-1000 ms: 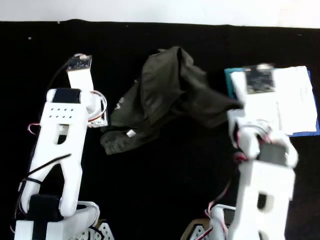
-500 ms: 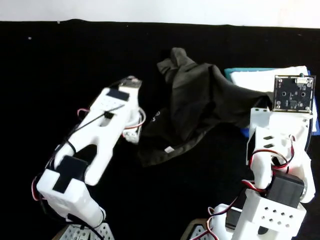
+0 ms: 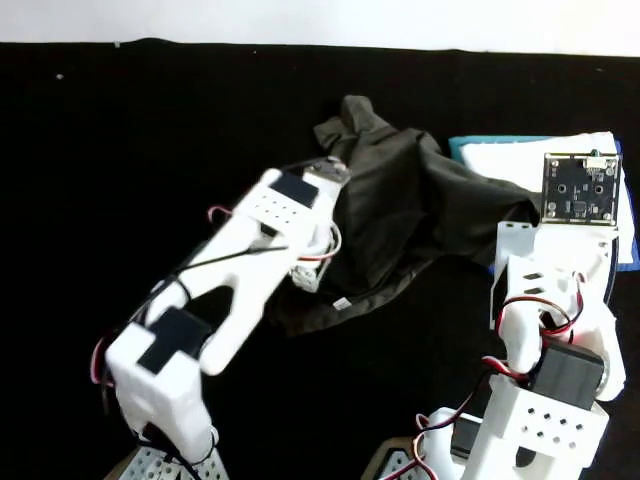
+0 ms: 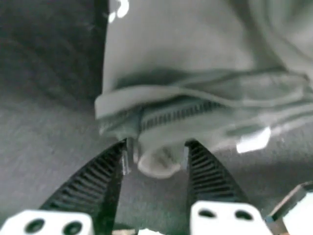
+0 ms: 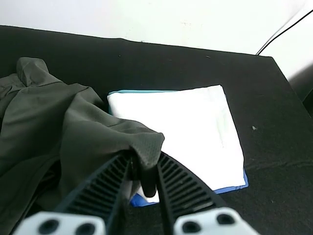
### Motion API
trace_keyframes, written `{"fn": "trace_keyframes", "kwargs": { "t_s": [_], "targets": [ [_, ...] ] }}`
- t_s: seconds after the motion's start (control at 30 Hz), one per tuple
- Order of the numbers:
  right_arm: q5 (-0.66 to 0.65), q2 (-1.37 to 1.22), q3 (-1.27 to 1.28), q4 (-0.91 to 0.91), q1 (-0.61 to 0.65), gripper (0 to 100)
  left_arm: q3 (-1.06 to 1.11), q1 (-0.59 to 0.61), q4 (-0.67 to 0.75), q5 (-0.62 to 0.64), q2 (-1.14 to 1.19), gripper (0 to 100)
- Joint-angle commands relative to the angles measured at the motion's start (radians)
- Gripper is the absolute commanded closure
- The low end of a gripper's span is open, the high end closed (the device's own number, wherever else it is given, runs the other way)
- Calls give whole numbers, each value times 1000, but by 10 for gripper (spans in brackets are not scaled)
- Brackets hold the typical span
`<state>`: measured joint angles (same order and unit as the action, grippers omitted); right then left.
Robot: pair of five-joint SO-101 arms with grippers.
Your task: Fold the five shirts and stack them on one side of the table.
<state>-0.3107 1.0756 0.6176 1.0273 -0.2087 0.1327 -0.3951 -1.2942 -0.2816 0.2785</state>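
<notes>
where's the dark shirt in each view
High view: dark shirt mid-picture.
Left wrist view: its hem between the open fingers of the left gripper.
Right wrist view: its corner pinched in the right gripper.
Landmark: white folded shirt beside it, high and right wrist views.

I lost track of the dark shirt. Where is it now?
High view: the dark shirt lies crumpled in the middle of the table, its right corner over the folded white shirt.
</notes>
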Motion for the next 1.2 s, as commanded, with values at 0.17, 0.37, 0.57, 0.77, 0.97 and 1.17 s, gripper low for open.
{"fn": "trace_keyframes", "kwargs": {
  "t_s": [0.17, 0.37, 0.57, 0.77, 0.97, 1.17],
  "targets": [
    [-8, 15, 39, 10, -12, 992, -94, 125, 137, 5, 96, 944],
    [-6, 15, 209, -12, 91, 992, -288, 257, -5, 5, 93, 991],
    [54, 12, 156, -127, 179, 992, -562, 372, -259, 3, 87, 991],
    [55, -163, -257, 47, 183, 992, -817, 447, -480, -2, 39, 991],
    [112, -357, -647, 243, 183, 992, -803, 509, -480, -35, -154, 991],
    [120, -435, -684, 401, 240, 992, -518, 545, -480, -101, -246, 987]
  ]
}}
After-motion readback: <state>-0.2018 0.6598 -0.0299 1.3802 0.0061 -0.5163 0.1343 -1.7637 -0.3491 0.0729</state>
